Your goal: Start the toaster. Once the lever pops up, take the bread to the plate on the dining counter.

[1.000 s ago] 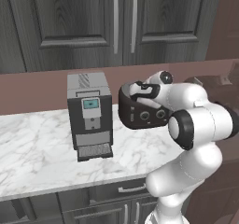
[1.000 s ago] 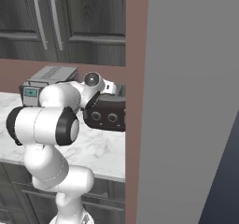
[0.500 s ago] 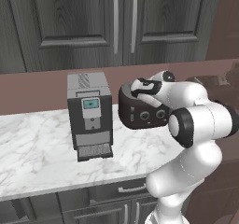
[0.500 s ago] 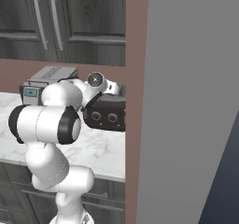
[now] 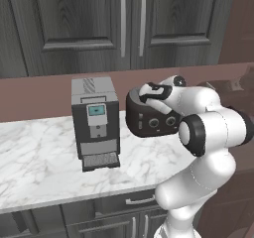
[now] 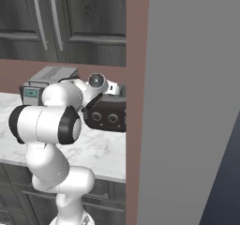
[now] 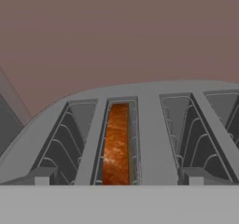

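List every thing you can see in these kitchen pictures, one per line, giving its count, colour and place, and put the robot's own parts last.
toaster: one, dark brown-black, on the worktop right of the coffee machine, against the wall.
bread: one slice, orange-brown, standing on edge in a toaster slot.
coffee machine: one, grey, boxy, on the worktop.
worktop: one, white grey-veined marble, over dark drawers.
wall cabinets: dark grey, with long silver handles, above the worktop.
backsplash: reddish-brown band behind the appliances.
arm: one, white with dark joints, bent over the toaster.
gripper: one, open, above the toaster top.
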